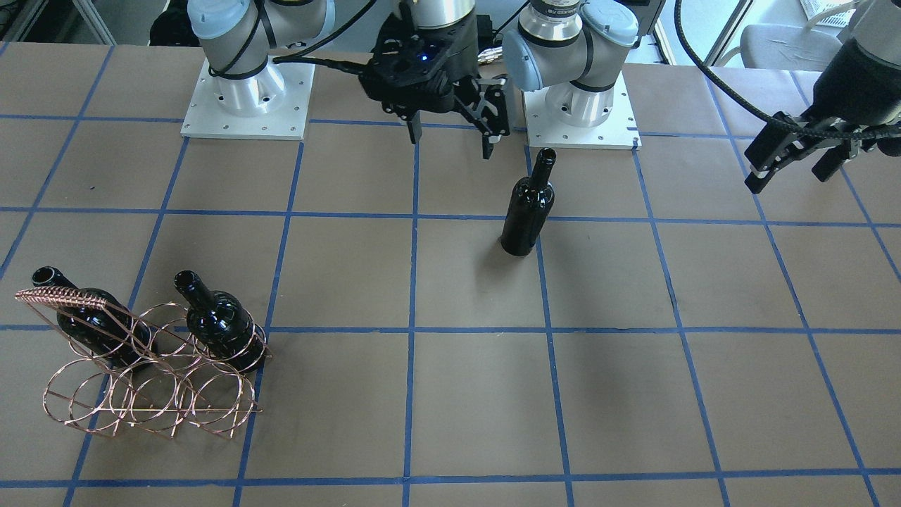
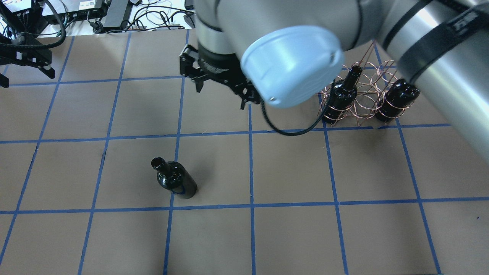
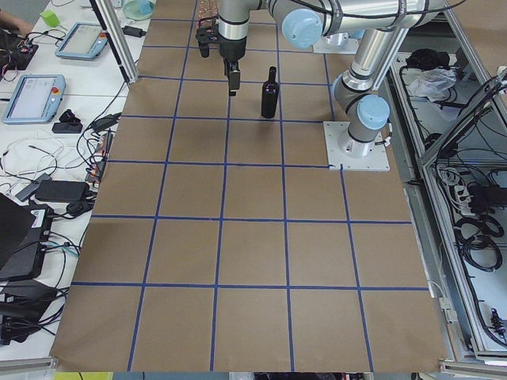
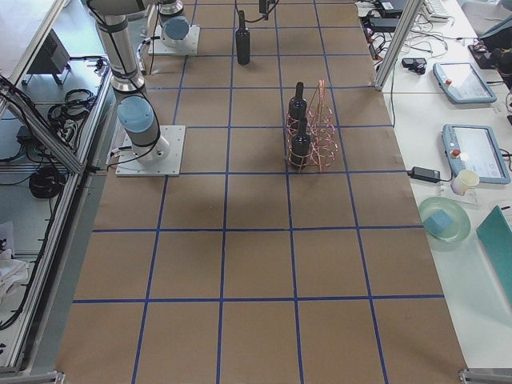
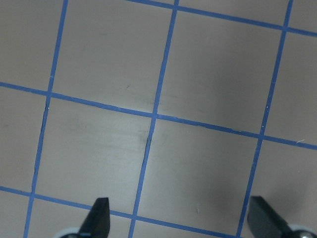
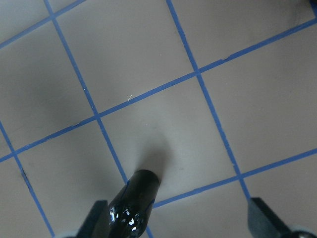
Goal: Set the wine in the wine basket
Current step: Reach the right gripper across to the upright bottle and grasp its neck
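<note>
I log: wine basket [image 1: 63, 301] holds two bottles [image 1: 222, 324] | wine bottle [image 1: 526, 211] pending on worktop [image 1: 704, 394], basket's 8 o'clock overhead | left fingers [image 5: 99, 215], right fingers [image 6: 262, 218] released

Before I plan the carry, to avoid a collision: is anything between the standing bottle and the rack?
Nothing visible is. Only bare table lies between the standing bottle and the rack. Two other bottles already sit in the rack's rings.

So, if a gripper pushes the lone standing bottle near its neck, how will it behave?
The bottle stands upright, tall on a narrow base, so a high push would likely tip it. Once down, its round body would probably roll. Its glossy glass looks slippery and breakable.
</note>
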You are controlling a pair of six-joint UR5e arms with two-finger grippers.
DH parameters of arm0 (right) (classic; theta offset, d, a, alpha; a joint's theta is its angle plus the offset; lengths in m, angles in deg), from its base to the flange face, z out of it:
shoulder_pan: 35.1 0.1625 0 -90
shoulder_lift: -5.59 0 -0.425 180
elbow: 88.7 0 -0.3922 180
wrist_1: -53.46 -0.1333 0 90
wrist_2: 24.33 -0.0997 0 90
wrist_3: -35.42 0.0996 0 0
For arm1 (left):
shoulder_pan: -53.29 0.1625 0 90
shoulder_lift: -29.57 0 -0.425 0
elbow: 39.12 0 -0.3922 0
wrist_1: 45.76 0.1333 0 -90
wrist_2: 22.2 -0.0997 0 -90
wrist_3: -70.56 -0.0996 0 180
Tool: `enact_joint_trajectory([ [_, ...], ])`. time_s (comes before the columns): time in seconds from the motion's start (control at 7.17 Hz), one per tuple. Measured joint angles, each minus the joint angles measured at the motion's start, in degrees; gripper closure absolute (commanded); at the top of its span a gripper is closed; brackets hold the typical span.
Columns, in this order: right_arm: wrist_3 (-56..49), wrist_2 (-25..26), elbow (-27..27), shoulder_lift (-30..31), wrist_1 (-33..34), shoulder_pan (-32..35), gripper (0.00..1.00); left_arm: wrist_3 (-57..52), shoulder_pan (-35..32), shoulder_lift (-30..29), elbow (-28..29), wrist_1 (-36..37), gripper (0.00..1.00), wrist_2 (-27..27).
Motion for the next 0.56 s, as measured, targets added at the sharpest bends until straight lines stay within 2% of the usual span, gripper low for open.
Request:
enact_joint_trajectory([
  [0.42,8.4,0.8,-4.6,-8.3,2.4,8.8,0.00,0.0,-0.5,0.2,-0.1,-1.6,0.00,-0.3],
  [0.56,9.1,0.9,-5.0,-10.1,2.5,10.8,0.04,0.0,-0.5,0.2,-0.2,-1.6,0.00,-0.3],
])
